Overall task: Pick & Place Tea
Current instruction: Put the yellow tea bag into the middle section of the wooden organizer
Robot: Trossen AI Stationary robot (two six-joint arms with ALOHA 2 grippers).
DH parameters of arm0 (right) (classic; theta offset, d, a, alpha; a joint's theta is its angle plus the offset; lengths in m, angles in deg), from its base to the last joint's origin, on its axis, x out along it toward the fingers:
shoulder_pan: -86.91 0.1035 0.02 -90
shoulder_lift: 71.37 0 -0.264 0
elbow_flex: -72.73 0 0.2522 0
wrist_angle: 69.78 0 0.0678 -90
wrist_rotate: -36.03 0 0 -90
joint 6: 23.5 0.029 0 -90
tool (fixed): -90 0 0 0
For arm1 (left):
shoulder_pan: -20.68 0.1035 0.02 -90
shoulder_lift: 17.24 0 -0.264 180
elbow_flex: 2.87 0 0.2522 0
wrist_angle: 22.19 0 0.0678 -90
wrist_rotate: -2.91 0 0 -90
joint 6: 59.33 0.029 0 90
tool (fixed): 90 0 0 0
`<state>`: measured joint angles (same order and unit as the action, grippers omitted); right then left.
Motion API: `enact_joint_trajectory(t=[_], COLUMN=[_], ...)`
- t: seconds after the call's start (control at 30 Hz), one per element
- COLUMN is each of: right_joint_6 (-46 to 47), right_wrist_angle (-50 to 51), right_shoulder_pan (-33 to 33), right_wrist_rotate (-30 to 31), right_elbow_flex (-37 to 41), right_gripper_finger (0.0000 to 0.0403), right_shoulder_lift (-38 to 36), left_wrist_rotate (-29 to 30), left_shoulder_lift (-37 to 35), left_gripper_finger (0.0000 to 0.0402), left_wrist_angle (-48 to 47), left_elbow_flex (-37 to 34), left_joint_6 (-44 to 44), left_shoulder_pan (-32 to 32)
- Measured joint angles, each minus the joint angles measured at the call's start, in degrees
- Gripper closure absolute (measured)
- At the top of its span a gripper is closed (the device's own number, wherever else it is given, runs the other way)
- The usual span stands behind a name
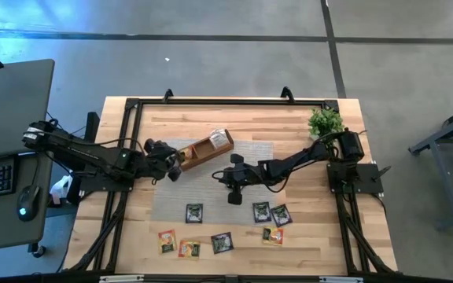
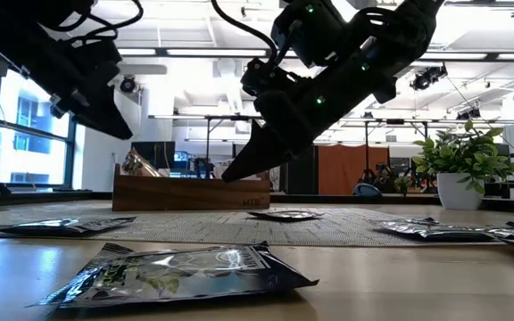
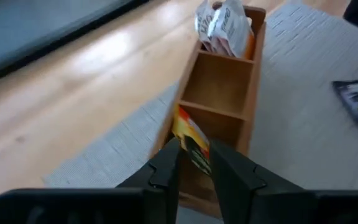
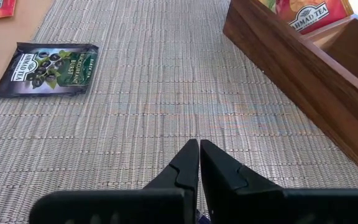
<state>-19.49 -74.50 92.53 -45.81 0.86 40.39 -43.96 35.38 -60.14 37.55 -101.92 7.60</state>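
A flat yellow-and-red tea-bag sachet (image 3: 191,140) is standing on edge in the end compartment of the long brown wooden compartment tray (image 3: 219,93), directly between the dark fingers of the left gripper (image 3: 194,168). Those fingers are sitting slightly apart on either side of the sachet; whether they are pressing on it is hard to say from the left wrist view. At the tray's far end, a bunch of white-and-orange sachets (image 3: 224,28) is sticking up out of the last compartment, and the middle compartment is showing bare wood.

The tray is lying at an angle on a grey woven mat (image 1: 211,185). The right gripper (image 4: 197,163) is hanging over the mat just beside the tray, fingers pressed together and holding nothing. A dark sachet (image 4: 47,68) is lying flat on the mat, well apart from it. More loose sachets (image 1: 270,214) are lying along the light wooden table's (image 1: 329,236) front edge. A small green potted plant (image 1: 325,122) is standing in the back right corner.
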Motion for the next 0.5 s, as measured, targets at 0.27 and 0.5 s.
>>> enact_joint_trajectory(t=[0.27,0.5], right_joint_6=[-0.1,-0.1], right_wrist_angle=[0.0,0.0], right_shoulder_pan=[0.0,0.0], right_wrist_rotate=[-1.0,-1.2], right_elbow_flex=[0.0,0.0], right_gripper_finger=[0.0391,0.0391], right_shoulder_lift=[0.0,0.0], left_wrist_rotate=[-0.1,-0.8], left_shoulder_lift=[4.4,8.5], left_gripper_finger=[0.0316,0.0316], left_wrist_angle=[0.5,2.6], left_elbow_flex=[0.0,0.0], left_joint_6=[-2.6,-5.7], left_shoulder_pan=[0.0,1.8])
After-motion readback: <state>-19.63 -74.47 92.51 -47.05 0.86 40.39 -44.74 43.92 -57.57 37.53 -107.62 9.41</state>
